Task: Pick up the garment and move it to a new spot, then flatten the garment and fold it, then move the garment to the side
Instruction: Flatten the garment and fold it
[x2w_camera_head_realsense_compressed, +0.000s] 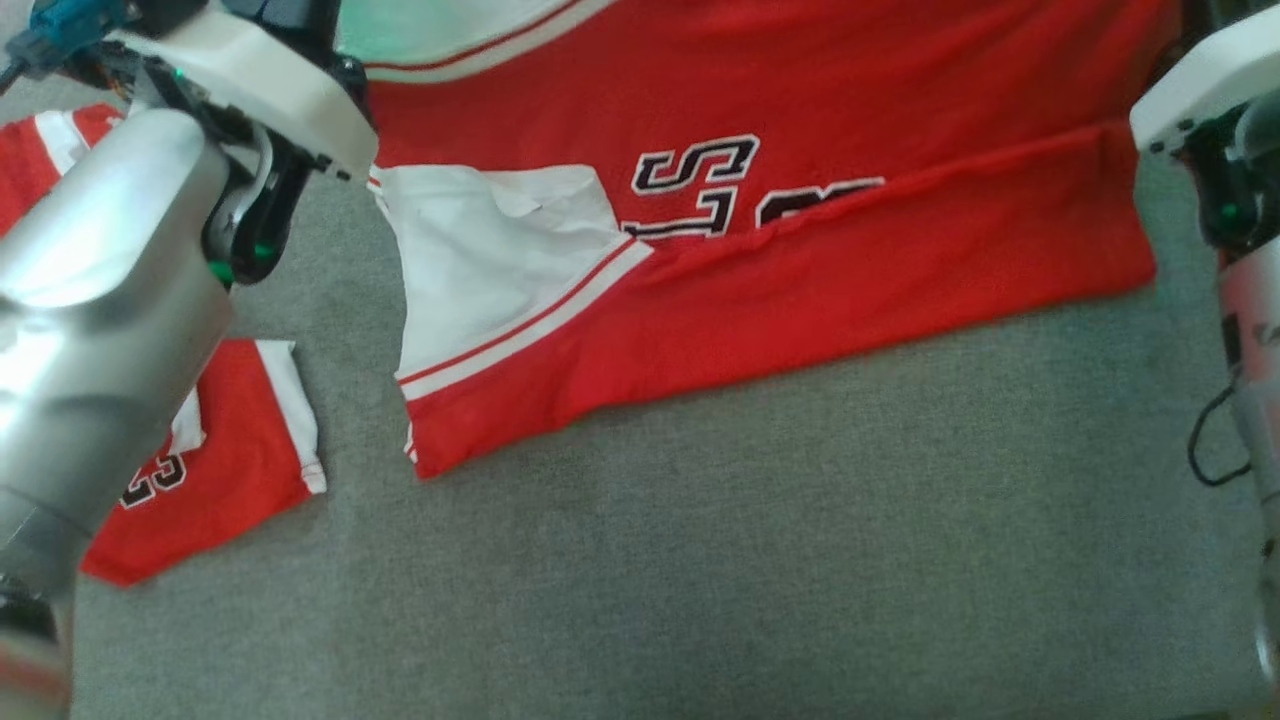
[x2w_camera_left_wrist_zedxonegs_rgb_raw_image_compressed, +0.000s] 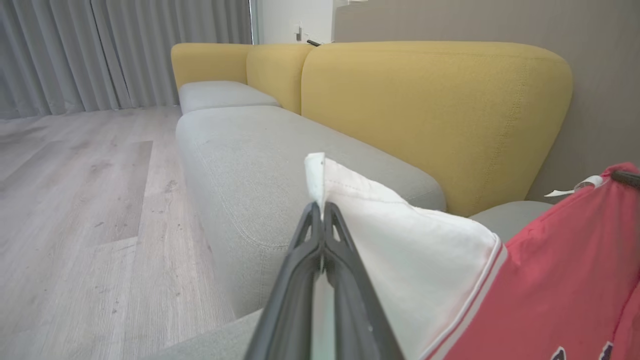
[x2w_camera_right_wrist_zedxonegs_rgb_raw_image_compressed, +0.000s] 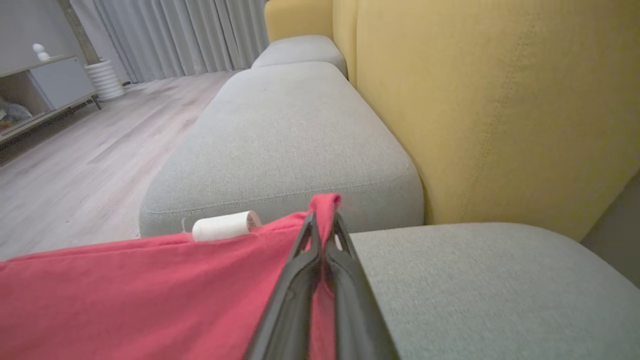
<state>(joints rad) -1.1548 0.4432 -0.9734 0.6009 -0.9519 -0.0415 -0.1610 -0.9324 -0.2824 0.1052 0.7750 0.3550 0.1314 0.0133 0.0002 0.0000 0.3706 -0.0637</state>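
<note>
The garment (x2w_camera_head_realsense_compressed: 850, 280) is a red jersey with white panels and black-and-white lettering, spread across the grey sofa seat (x2w_camera_head_realsense_compressed: 700, 580) with its near edge folded over. My left gripper (x2w_camera_left_wrist_zedxonegs_rgb_raw_image_compressed: 320, 212) is shut on a white corner of the garment (x2w_camera_left_wrist_zedxonegs_rgb_raw_image_compressed: 430, 260), which is lifted off the cushion. My right gripper (x2w_camera_right_wrist_zedxonegs_rgb_raw_image_compressed: 323, 222) is shut on a red edge of the garment (x2w_camera_right_wrist_zedxonegs_rgb_raw_image_compressed: 125, 300), also raised. In the head view my left arm (x2w_camera_head_realsense_compressed: 110, 300) stands at the upper left and my right arm (x2w_camera_head_realsense_compressed: 1210, 120) at the upper right, and their housings hide the fingers.
A red and white piece of cloth with dark numerals (x2w_camera_head_realsense_compressed: 230, 450) lies at the lower left, partly behind my left forearm. Yellow backrests (x2w_camera_left_wrist_zedxonegs_rgb_raw_image_compressed: 430, 115) rise behind the grey cushions (x2w_camera_right_wrist_zedxonegs_rgb_raw_image_compressed: 290, 135). Wooden floor (x2w_camera_left_wrist_zedxonegs_rgb_raw_image_compressed: 80, 200), curtains and a low cabinet (x2w_camera_right_wrist_zedxonegs_rgb_raw_image_compressed: 45, 85) lie beyond.
</note>
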